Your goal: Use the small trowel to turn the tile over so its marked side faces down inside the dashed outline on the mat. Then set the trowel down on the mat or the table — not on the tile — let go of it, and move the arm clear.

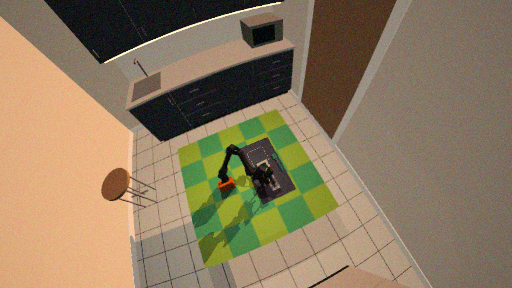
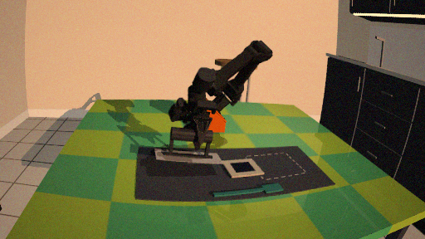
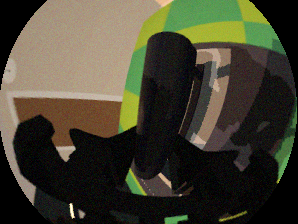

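Observation:
The trowel (image 2: pixel 192 135) (image 3: pixel 167 90) has a dark round handle on two posts above a long flat grey blade. My gripper (image 2: pixel 202 134) is shut on its handle. The blade is low over the left back part of the dark mat (image 2: pixel 166 187) (image 1: pixel 285 187), its front end close to the tile; whether they touch is unclear. The tile (image 2: pixel 229 170) (image 1: pixel 263 162) is a pale square with a dark square centre facing up. It lies flat at the near-left side of the dashed outline (image 2: pixel 305 171) and seems to overlap its edge. Gripper parts block much of the wrist view.
A teal flat-ended tool (image 2: pixel 272 188) lies on the mat along its front edge, in front of the tile. The orange block (image 2: pixel 217 122) (image 1: pixel 226 185) stands at the arm's base, behind the mat. The mat lies on a green checkered table top (image 2: pixel 83 174).

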